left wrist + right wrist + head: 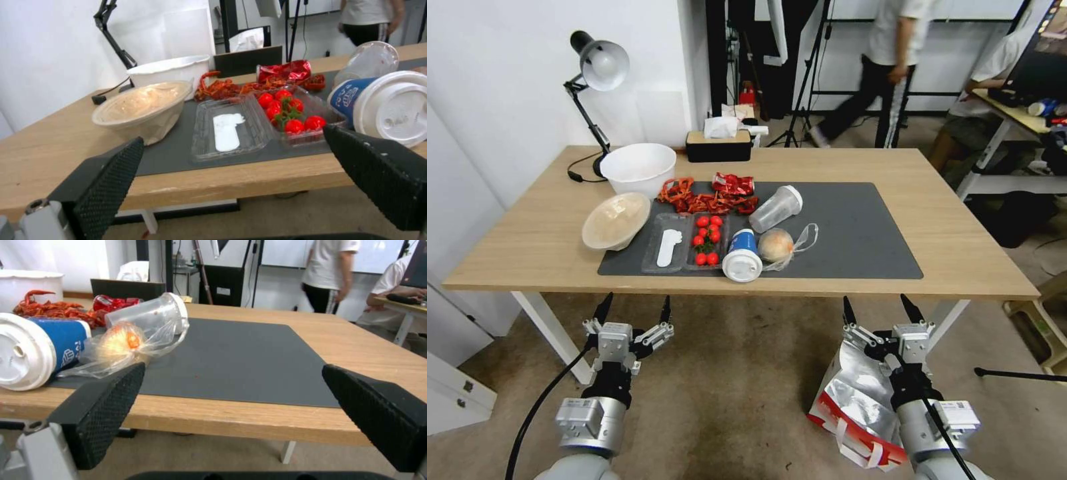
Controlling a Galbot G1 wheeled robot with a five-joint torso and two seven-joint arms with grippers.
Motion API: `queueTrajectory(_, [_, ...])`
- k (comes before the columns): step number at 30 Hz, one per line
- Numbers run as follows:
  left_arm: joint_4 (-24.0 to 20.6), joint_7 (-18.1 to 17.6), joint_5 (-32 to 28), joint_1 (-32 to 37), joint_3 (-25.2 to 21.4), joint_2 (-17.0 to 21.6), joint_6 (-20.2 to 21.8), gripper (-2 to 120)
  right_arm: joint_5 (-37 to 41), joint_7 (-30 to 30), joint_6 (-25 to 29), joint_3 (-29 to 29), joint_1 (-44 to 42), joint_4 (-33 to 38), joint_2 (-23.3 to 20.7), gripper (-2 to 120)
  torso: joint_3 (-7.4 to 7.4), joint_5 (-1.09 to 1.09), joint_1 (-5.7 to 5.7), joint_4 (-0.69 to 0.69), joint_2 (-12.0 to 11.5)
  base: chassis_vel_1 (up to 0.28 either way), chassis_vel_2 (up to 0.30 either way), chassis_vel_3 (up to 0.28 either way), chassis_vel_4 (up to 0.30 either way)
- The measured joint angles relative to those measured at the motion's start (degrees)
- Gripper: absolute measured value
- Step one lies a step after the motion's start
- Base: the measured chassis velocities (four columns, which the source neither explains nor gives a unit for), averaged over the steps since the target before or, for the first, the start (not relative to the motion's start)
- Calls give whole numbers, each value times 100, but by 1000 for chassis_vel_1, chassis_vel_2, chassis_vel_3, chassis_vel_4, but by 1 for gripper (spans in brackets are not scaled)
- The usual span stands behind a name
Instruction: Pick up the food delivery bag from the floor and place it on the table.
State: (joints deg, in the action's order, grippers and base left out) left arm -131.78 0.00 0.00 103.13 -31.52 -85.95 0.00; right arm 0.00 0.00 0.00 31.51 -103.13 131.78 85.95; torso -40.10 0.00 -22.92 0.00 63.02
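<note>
Floor [740, 373] fills my near view, grey-brown and stained. Counter [960, 240] spans the far half, light wood on white legs, with a dark grey mat [854, 233] across its middle. Food delivery bag [854, 393] sits on the floor at near right, just in front of the counter's near edge, mouth open with silver foil lining showing, red band and white straps along its near side; my right arm partly covers it. White bowl [639, 168] stands far left on the counter, and a tan bowl [616, 220] sits open side up, slightly tilted, at the mat's left edge. Black tissue box [719, 147] is at the far edge, desk lamp [597, 70] at far left. Red crayfish pile [700, 197] is on the mat's far-left part, and a clear tray [666, 250] with cherry tomatoes [707, 239] beside it sits near the front. A clear cup [777, 208] and a blue cup [742, 255] both lie on their sides, and a bagged bun [777, 245] is just right of the blue cup. My left hand [632, 312] hovers low in front of the counter edge at left, fingers spread, holding nothing. My right hand [879, 312] hovers above the bag's far edge, fingers spread wide, nothing between them.
</note>
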Motion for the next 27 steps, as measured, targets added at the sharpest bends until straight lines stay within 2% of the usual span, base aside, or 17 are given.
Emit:
queueTrajectory(13, [0, -1, 0, 0, 1, 0, 0, 100, -2, 0, -6, -1, -3, 0, 2, 100, 0, 0, 0, 0, 0, 0, 0, 0, 0])
queueTrajectory(16, [-19, -100, -72, 3, 79, 40, 48, 100, -105, -57, -152, -82, -86, 21, 102, 100, 0, -1, 0, 4, 0, 0, 0, 0, 0])
queueTrajectory(17, [-83, -254, -203, 9, 224, 105, 153, 100, -313, -197, -452, -293, -261, 86, 312, 100, 0, 0, 0, 2, 0, 0, 0, 0, 0])
queueTrajectory(18, [-164, -449, -362, 17, 403, 186, 291, 100, -478, -315, -687, -461, -406, 133, 487, 100, 0, 4, 0, -5, 0, 0, 0, 0, 0])
queueTrajectory(19, [-259, -713, -575, 28, 625, 301, 474, 100, -544, -382, -802, -526, -468, 172, 572, 100, 0, -4, 0, -3, 0, 0, 0, 0, 0])
queueTrajectory(20, [-315, -860, -694, 37, 753, 362, 573, 100, -556, -412, -830, -546, -483, 182, 602, 100, 1, -3, 1, -1, 0, 0, 0, 0, 0])
queueTrajectory(21, [-315, -860, -694, 37, 753, 362, 573, 100, -556, -412, -830, -546, -483, 182, 602, 100, 1, -3, 1, -1, 0, 0, 0, 0, 0])
queueTrajectory(24, [-560, -1489, -1210, 65, 1316, 626, 1016, 100, -562, -452, -837, -554, -496, 183, 616, 100, 1, 0, 1, 1, 0, 0, 0, 0, 0])
queueTrajectory(26, [-607, -1618, -1313, 71, 1423, 676, 1102, 100, -562, -452, -835, -554, -496, 186, 616, 100, 0, 1, 1, 0, 0, 0, 0, 0, 0])
queueTrajectory(27, [-692, -1915, -1571, 97, 1706, 809, 1130, 100, -562, -458, -825, -551, -495, 200, 617, 100, 0, 0, 1, -2, 0, 0, 0, 0, 0])
